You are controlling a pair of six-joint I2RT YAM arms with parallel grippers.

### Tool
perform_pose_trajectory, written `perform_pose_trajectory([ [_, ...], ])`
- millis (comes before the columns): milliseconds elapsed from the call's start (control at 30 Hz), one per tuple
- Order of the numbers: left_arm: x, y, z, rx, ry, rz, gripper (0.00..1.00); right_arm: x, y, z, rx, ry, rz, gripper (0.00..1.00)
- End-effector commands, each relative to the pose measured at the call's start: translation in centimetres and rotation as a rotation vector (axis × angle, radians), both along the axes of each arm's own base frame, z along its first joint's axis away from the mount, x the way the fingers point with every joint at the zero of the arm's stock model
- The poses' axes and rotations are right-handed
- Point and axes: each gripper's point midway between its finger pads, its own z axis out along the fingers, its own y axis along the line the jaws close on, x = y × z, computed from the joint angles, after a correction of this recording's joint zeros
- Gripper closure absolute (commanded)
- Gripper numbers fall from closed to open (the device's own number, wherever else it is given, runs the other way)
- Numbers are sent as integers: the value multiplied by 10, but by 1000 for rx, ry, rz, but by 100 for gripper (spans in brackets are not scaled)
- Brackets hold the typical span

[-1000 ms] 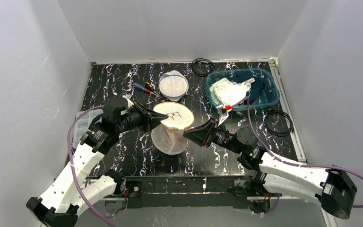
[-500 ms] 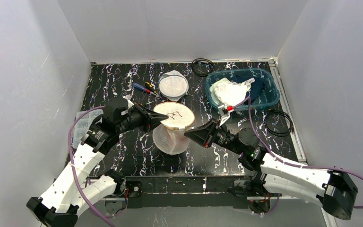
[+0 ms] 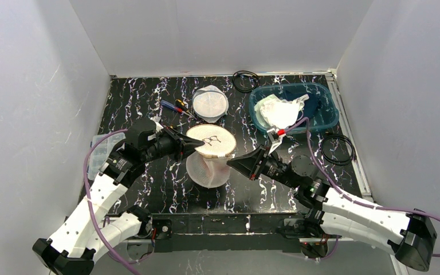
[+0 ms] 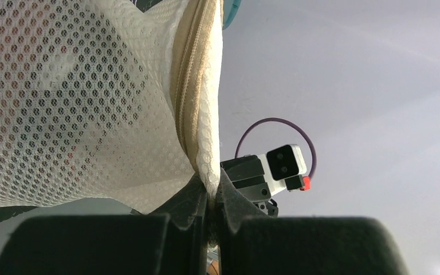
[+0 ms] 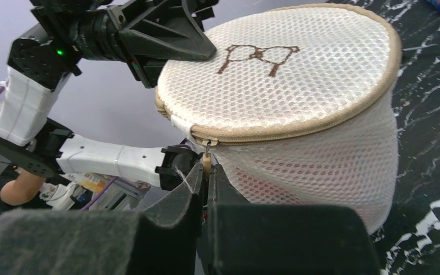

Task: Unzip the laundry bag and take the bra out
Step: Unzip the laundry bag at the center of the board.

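"Narrowing onto anything, the right gripper point(image 5: 206, 172)?"

"Yes. A second ago its jaws stood apart, just short of the laundry bag point(image 5: 286, 74). Now they have come together on the zipper pull point(image 5: 207, 162), which hangs from the near end of the zip point(image 5: 321, 123) under the bag's round top."

"And the other side?"

"The left gripper point(image 4: 209, 195) has not changed. It is clamped tight on the seam at the opposite rim and holds the bag up over the table point(image 3: 149, 103). Whether the bag's bottom rests there I cannot tell."

"Is the zip open yet?"

"No, it is closed along all that shows. I judge the new pinch to be what matters: with the rim braced, the pull can now be drawn round. The tab is small, so it could slip out."

"The bra?"

"Not in plain sight. A pinkish tint shows through the mesh, so I take it to be inside the bag."
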Motion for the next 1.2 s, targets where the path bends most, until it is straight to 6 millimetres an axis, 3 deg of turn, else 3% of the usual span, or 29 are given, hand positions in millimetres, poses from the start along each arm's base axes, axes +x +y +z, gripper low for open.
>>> perform_pose_trajectory([
  [0, -6, -1, 12, -30, -42, -31, 100, 15, -12, 2, -62, -7, -111, 99],
  [133, -7, -6, 11, -38, -53, -64, 100, 31, -29, -22, -155, 38, -235, 99],
  [300, -6, -16, 5, -12, -105, -156, 100, 35, -42, -37, -256, 2, -281, 99],
  [400, 0, -28, -13, 51, -167, -274, 100, 32, -45, -39, -367, -86, -246, 99],
  [600, 21, -61, -51, 96, -233, -538, 93, 17, -56, -73, -570, -107, -149, 99],
  [767, 48, -68, -73, 123, -246, -560, 73, 11, -64, -90, -566, -56, -156, 99],
  [900, 55, -59, -86, 189, -237, -533, 36, 7, -61, -100, -522, -12, -156, 99],
  [967, 51, -48, -95, 254, -203, -509, 26, 7, -58, -103, -497, 10, -154, 99],
  [1167, 7, -2, -102, 374, -141, -384, 13, 5, -43, -101, -394, 56, -148, 99],
])
